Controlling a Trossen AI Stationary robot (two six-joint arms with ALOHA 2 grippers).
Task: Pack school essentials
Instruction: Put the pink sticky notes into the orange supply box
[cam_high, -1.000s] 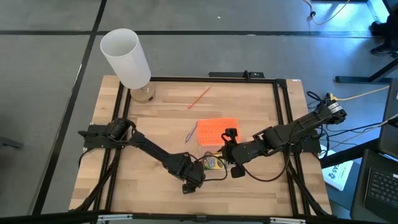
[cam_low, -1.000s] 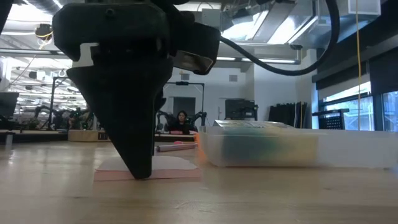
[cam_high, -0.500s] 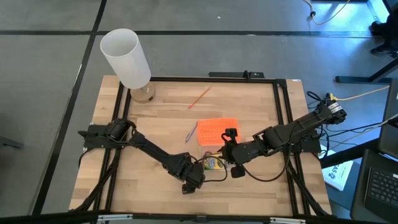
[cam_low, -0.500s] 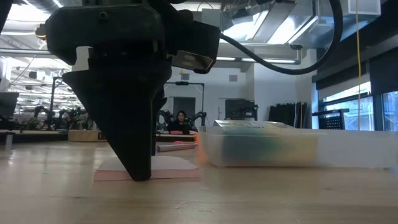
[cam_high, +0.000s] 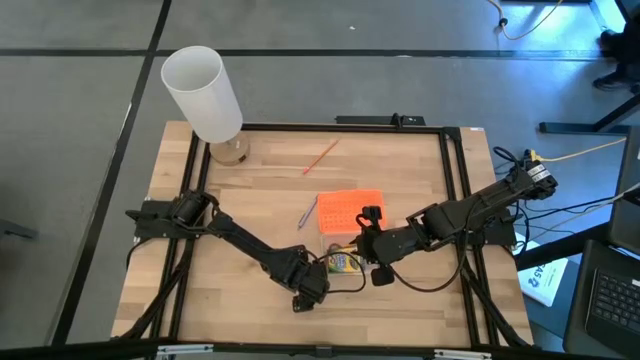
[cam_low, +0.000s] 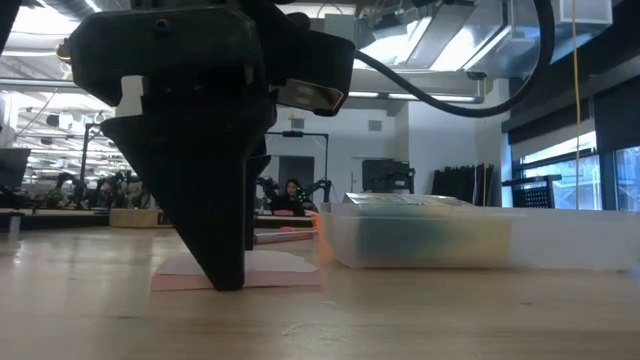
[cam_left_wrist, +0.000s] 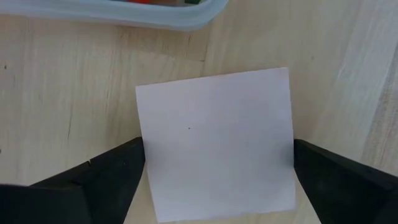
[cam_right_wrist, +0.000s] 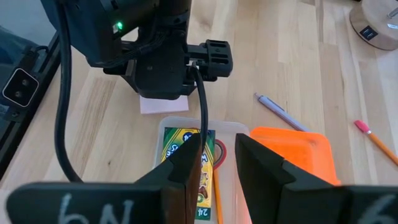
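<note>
L gripper (cam_high: 309, 297) down at the near-centre bench (cam_high: 260, 200), fingers (cam_left_wrist: 93, 180) spread wide either side of the pink pad (cam_left_wrist: 214, 143), pad flat on wood, not gripped. R gripper (cam_right_wrist: 214, 168) high above the clear box, fingers a quarter open. Crayon box (cam_right_wrist: 186, 168) and scissors (cam_right_wrist: 219, 152) inside. Pen (cam_high: 308, 211) left of orange lid (cam_high: 350, 210), pencil (cam_high: 320, 157) far-centre.

The high camera looks straight down on the whole table (cam_high: 250, 200) from far above, and the low camera sits at table height, looking level into the room, very near the left gripper (cam_low: 225, 275). Each wrist camera looks down closely; left wrist and low views share the pink sticky-note pad (cam_left_wrist: 214, 143).
</note>
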